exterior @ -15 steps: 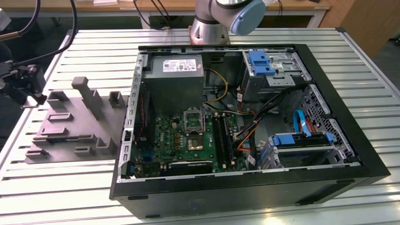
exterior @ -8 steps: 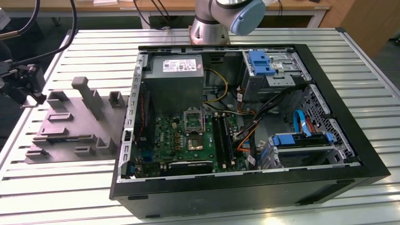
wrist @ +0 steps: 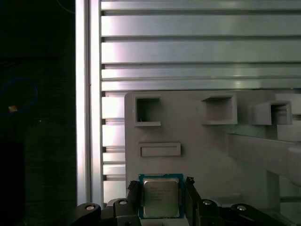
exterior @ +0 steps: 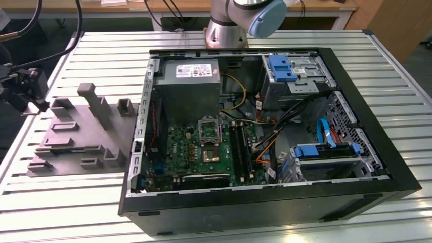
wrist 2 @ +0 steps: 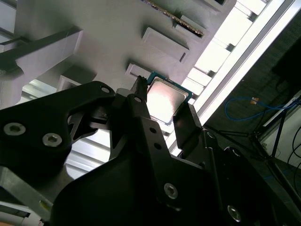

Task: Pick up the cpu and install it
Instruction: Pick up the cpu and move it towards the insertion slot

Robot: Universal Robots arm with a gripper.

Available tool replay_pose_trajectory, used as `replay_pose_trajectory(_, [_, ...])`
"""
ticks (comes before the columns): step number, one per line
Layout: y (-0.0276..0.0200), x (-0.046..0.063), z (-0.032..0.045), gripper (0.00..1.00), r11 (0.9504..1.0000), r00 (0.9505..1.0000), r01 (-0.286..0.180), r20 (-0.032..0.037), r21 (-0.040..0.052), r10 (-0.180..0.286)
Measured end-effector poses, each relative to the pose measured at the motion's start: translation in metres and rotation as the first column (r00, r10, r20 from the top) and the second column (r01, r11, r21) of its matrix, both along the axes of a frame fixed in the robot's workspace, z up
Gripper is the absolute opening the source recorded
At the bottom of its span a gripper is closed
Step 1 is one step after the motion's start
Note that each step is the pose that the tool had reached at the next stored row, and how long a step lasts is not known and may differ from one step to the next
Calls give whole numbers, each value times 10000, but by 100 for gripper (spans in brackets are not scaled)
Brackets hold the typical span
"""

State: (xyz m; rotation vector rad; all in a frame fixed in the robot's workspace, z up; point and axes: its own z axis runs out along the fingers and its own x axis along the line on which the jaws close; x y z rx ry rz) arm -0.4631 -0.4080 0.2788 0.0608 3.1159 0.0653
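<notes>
One cpu (wrist: 161, 197) sits between the two black jaws, which are closed in against its opposite edges and pinch it. Its pale metal top catches the light in both wrist views, with a thin green rim around it. There is dark print on that top, but it is too fine to read from here. The chip hangs over one grey moulded tray (exterior: 74, 147) near the tray's outer edge, and I cannot tell whether it touches the tray. In the first wrist view I count three square pockets in the tray, one of them here (wrist: 148, 111), and one shallow oblong slot (wrist: 160, 149). The tray lies at the exterior view's left on the ribbed metal tabletop (exterior: 88, 202), just beside one open black computer case (exterior: 270, 207). The arm (exterior: 233, 15) rises behind the case. Inside the case there is one grey power supply box (exterior: 192, 93) with one white label (exterior: 197, 71), whose writing I cannot make out. A green circuit board (exterior: 196, 157) lies below it. I can also see two blue drive brackets, one at the far side (exterior: 282, 68) and one nearer (exterior: 324, 150), and one blue cable (exterior: 325, 132).
</notes>
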Motion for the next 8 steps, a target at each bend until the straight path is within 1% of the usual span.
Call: replay_pose_trajectory(8, [0, 0, 46, 47, 10000, 10000, 1, 1, 0, -1])
